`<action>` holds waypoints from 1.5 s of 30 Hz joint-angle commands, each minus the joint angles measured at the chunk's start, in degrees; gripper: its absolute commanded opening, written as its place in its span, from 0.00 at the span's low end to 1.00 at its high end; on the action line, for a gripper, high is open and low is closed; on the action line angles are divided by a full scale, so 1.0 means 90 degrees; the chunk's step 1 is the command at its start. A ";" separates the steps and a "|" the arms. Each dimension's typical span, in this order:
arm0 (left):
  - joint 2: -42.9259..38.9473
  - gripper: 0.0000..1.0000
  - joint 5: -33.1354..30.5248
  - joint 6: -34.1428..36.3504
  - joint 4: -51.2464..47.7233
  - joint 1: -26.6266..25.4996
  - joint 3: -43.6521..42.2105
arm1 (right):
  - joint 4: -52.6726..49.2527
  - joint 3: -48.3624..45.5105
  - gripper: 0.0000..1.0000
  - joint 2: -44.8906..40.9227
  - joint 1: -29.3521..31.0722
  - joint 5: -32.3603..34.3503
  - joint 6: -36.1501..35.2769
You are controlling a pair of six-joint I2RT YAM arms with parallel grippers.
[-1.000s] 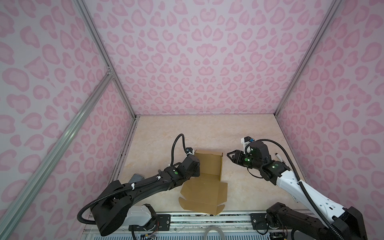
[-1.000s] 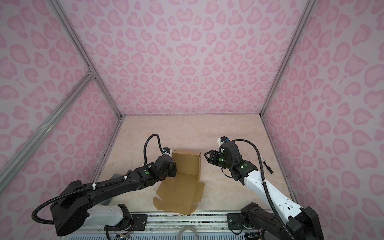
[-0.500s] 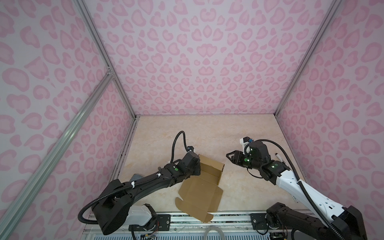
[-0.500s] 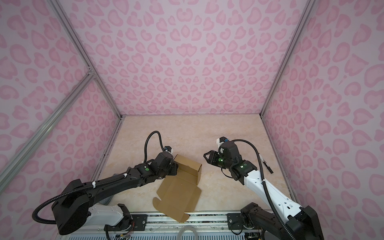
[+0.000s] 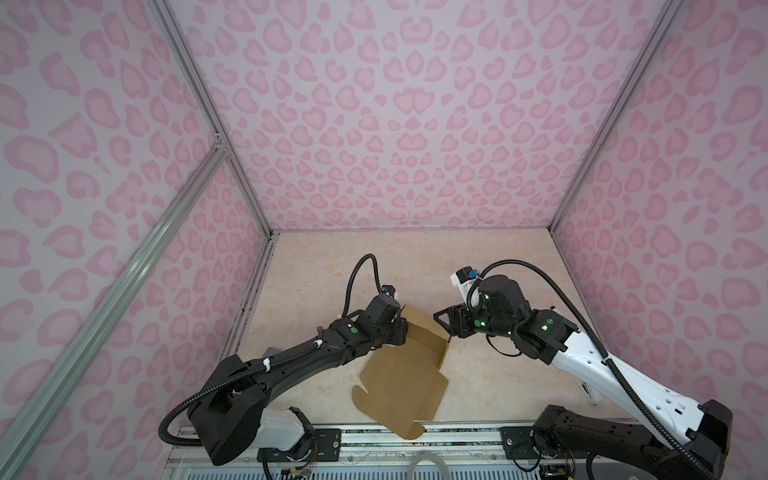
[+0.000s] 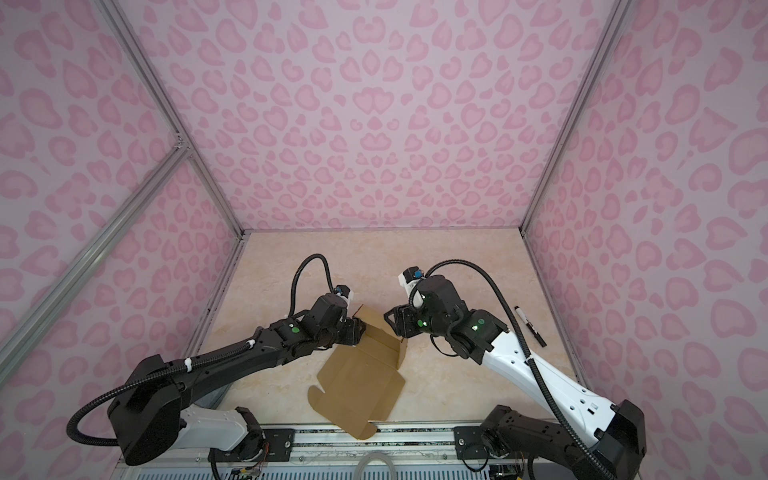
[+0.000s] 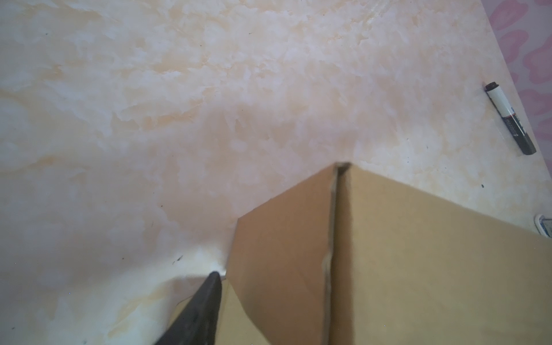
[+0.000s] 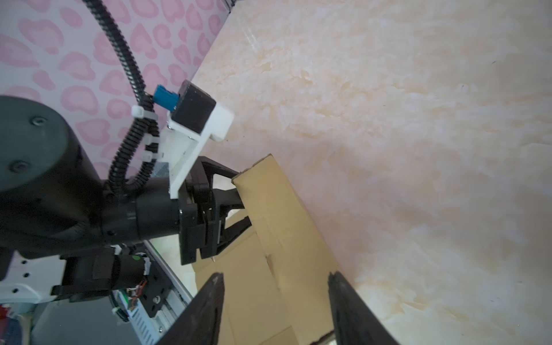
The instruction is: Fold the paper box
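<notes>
Paper box [image 5: 409, 370] sits low centre in both top views, near the front rail [image 5: 457, 434], partly formed. The far part has walls standing; the broad lid panel lies flat toward the rail, one corner overhanging it.

Left gripper [image 5: 402, 329] is at the box's left wall. In the right wrist view its fingers [image 8: 227, 191] straddle the upright wall's edge with a gap showing, so I read it as parted, at the cardboard but not clamped. Right gripper [image 8: 274, 301] hangs spread over the box's right end; both fingers are visible with cardboard between them, not pinching.

Handling, my judgement: corrugated board, light and stiff across the panels, hinging only at the creases. It should slide easily on the smooth marble-look table [image 5: 316, 266], so one arm needs to brace it while the other folds. Walls look springy and may drop if let go. Best purchase is on a wall's top edge near a corner, or a flap's free edge. Pinch too hard and the fluting crushes.

Count: one box, two grippers, one black marker [image 6: 530, 326] well apart at right in a top view. A grey thing shows beneath the left arm; I cannot identify it.
</notes>
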 commanded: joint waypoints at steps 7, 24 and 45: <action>-0.0762 0.87 -0.0269 0.0231 -0.0114 0.0054 -0.0229 | -0.1181 0.0507 0.60 0.0413 0.1007 0.1787 -0.1076; -0.2697 0.89 -0.1572 0.0330 -0.0463 0.0318 -0.1011 | -0.2033 0.1497 0.65 0.1696 0.2373 0.3477 -0.1876; -0.2897 0.89 -0.1639 0.0238 -0.0655 0.0451 -0.1282 | -0.2787 0.2014 0.43 0.3050 0.2739 0.5074 -0.1916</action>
